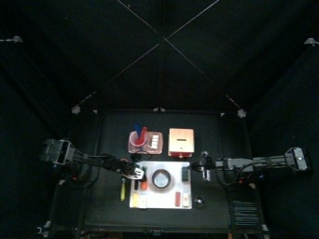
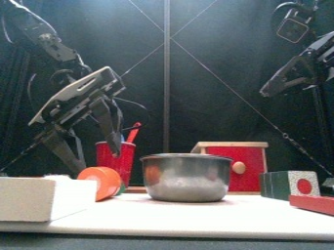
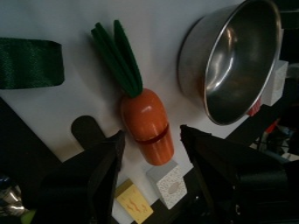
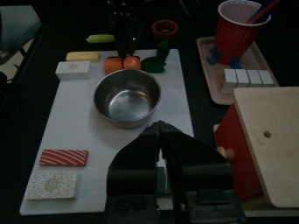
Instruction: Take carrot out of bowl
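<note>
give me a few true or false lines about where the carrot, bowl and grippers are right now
1. The carrot lies inside the bowl. False: it lies on the white mat beside the bowl.
2. The left gripper has open jaws, one on either side of the carrot's orange end. True.
3. The bowl is empty. True.
4. The right gripper holds the carrot. False: its jaws are shut on nothing, and it hangs apart from the carrot.
5. A red cup stands on the tray beside the mat. True.
</note>
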Robot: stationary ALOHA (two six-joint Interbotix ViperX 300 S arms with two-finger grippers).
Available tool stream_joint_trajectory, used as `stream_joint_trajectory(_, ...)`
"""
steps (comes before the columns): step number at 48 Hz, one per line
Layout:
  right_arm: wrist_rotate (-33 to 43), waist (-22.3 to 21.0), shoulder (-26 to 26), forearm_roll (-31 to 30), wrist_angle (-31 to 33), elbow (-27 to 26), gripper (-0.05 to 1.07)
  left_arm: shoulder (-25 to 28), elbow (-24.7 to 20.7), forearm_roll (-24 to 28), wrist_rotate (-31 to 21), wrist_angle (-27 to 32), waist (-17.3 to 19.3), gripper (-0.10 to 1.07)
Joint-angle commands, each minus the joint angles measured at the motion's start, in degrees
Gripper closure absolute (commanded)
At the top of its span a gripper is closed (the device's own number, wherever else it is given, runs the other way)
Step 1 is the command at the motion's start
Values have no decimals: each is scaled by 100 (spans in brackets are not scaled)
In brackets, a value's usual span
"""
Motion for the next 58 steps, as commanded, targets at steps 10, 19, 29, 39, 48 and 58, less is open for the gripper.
stream_joint_trajectory(10,0,0,18,9,-18,-62,97,-492,-70,316,9,272,132,10)
stream_joint_trajectory(19,0,0,18,9,-26,-44,97,-923,-132,826,70,105,149,10)
stream_joint_trajectory(29,9,0,9,79,-18,-53,97,-1441,-123,2391,562,-844,53,10)
stream_joint_trajectory(39,9,26,18,290,26,-105,97,-1635,105,4052,1037,-2092,-53,10)
stream_joint_trajectory(48,9,26,18,571,79,-176,97,-1635,352,4966,1318,-2962,-53,11)
stream_joint_trajectory(58,18,53,26,879,114,-316,97,-1635,501,5300,1960,-3577,-79,11)
